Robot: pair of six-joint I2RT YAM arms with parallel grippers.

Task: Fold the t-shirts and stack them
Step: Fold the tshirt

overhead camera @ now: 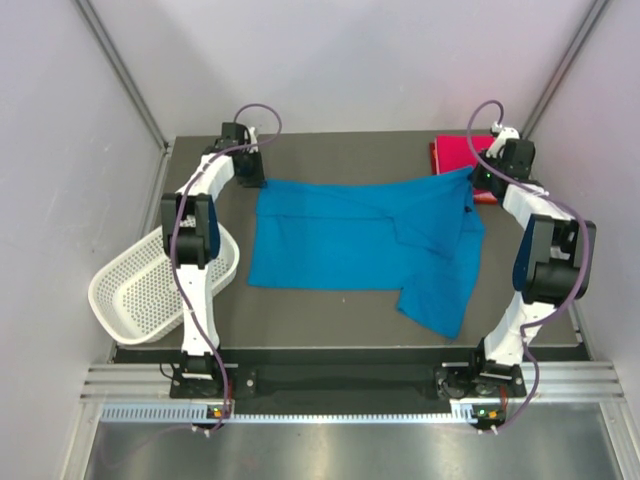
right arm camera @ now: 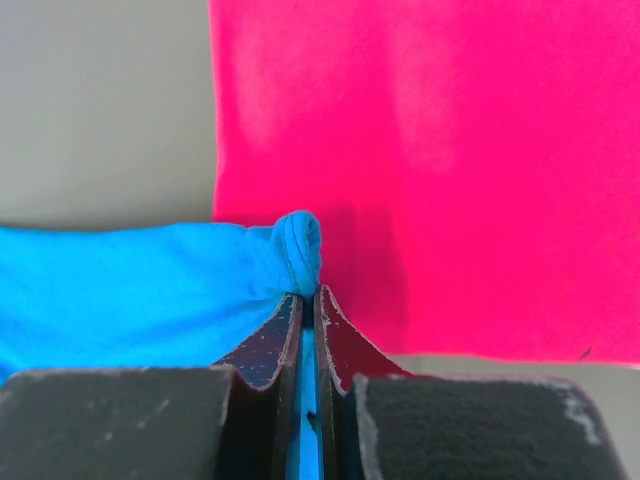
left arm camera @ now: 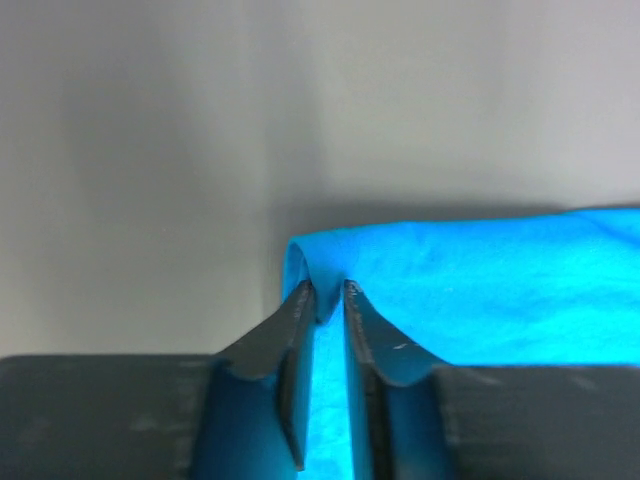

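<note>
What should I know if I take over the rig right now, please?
Left gripper: jaws narrowly parted around the far left corner of the blue t-shirt; grip uncertain.
Right gripper: shut on its far right corner, beside the pink-red t-shirt.
Blue shirt lies spread mid-table, only partly folded; the pink-red one lies folded flat at far right.
Done: pink-red folded.
Left: finish folding the blue, then stack.
</note>
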